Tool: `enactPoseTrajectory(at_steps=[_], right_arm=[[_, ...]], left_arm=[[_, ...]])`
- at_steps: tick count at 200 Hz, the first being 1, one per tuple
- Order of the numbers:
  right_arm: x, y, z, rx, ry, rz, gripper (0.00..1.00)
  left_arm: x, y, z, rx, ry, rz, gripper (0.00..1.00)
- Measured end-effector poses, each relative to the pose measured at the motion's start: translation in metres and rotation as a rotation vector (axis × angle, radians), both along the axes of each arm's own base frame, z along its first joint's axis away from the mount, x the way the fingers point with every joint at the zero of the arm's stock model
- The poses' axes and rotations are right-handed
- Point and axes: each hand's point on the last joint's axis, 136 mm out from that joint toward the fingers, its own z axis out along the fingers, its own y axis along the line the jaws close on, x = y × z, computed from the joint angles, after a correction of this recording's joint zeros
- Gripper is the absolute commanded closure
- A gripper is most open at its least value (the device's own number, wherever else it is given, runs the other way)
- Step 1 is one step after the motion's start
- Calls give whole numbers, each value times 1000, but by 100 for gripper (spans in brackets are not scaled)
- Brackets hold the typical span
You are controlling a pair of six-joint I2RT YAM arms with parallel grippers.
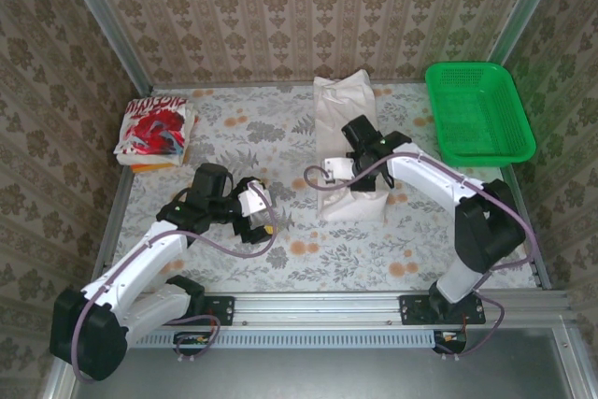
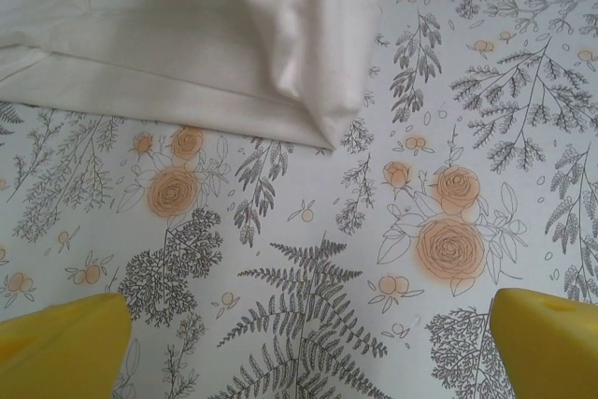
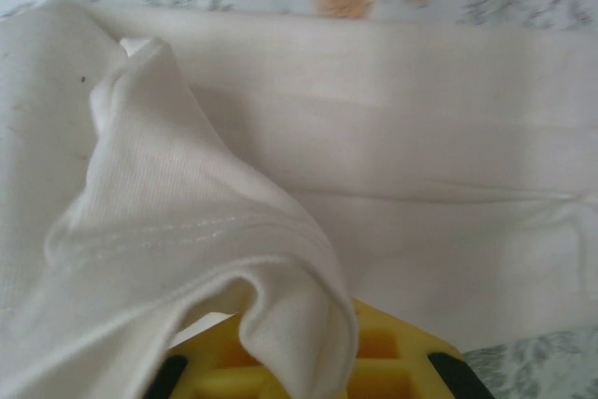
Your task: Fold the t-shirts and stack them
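The plain off-white t-shirt lies as a long folded strip in the middle of the table, running from the back edge toward me. My right gripper sits over its near end, shut on a fold of that cloth. In the right wrist view the fold drapes over the yellow fingers. My left gripper hovers left of the shirt, open and holding nothing, its yellow fingertips wide apart above the tablecloth. The shirt's corner is just ahead of it. A folded t-shirt with red print rests at the back left.
A green mesh basket stands at the back right corner. The flowered tablecloth covers the table. Patterned walls close off the left, back and right sides, and a metal rail runs along the near edge.
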Motion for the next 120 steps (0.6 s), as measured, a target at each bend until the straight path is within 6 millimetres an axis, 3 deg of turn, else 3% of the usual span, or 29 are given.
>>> enactPoseTrajectory(at_steps=[45,120], right_arm=[[47,7,17,33,-64,15,100],[85,7,-2,21,-51,6,100]], left_arm=[[1,0,1,-3,-6,2,0],[2,-1,-5,6,13,2,0]])
